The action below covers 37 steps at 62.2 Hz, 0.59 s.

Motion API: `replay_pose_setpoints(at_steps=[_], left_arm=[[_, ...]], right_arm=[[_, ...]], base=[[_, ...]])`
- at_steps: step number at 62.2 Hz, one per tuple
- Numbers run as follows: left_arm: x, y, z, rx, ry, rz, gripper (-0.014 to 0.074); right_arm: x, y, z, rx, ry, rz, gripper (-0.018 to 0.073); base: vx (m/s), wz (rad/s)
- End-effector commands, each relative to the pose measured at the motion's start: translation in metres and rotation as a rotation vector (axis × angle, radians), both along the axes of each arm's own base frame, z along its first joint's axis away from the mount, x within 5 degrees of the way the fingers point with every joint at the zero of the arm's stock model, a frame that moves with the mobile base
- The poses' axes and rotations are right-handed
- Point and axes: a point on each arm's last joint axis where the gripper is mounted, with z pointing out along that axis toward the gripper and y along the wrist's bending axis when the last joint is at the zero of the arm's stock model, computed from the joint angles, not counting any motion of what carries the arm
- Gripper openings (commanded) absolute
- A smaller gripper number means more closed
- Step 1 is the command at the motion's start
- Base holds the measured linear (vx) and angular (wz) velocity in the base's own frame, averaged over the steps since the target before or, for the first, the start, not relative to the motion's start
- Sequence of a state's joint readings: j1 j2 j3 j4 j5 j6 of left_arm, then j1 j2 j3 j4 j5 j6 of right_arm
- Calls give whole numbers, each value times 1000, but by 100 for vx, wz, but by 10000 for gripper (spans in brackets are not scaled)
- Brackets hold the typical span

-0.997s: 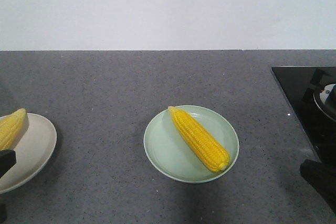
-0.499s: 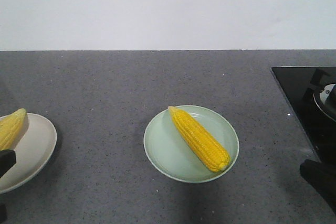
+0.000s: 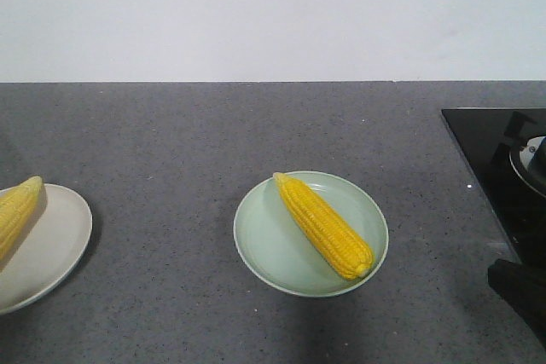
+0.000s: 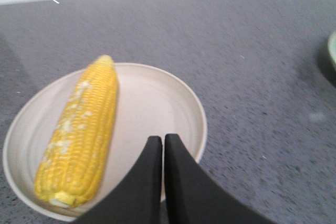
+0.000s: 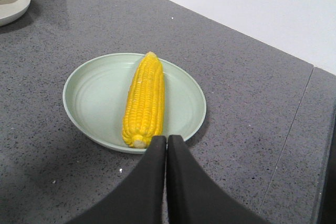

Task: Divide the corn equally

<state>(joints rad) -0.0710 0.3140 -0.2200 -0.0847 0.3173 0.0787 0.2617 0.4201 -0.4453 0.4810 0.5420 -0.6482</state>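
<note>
One corn [image 3: 322, 225] lies on the green plate [image 3: 264, 249] and one [image 4: 79, 132] on the cream plate [image 4: 157, 103] — stiff, round, fairly heavy, apt to roll, best pinched mid-length across its girth — while both the left gripper [image 4: 164, 145] and right gripper [image 5: 166, 145] sit closed and empty.

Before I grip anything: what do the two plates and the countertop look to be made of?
Green plate: smooth, faintly glossy, pale mint, with a soft sheen and moulded rings; ceramic or melamine, I cannot tell which. Cream plate: matte off-white, even colour, same doubt. Countertop: dark grey with fine light speckles, slightly reflective in the right wrist view; looks like polished stone or quartz composite.
</note>
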Motion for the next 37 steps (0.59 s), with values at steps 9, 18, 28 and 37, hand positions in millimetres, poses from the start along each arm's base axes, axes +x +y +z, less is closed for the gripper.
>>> replay_pose_setpoints(at_steps=[9,18,28,37], left_arm=[[-18,4,-33,-34,-346,26,-7],[-25,4,-42,1,-321,21,-7],[-25,5,-45,31,-293,35,-7],[-24,5,-43,28,-313,40,-7]], right_arm=[[3,-1,13,40,-71,-32,-4],[3,-1,13,40,-70,-32,-4],[3,-1,13,38,-67,-30,-4],[3,-1,13,38,-67,-30,-4]], base=[[0,0],[0,0],[0,0],[0,0]])
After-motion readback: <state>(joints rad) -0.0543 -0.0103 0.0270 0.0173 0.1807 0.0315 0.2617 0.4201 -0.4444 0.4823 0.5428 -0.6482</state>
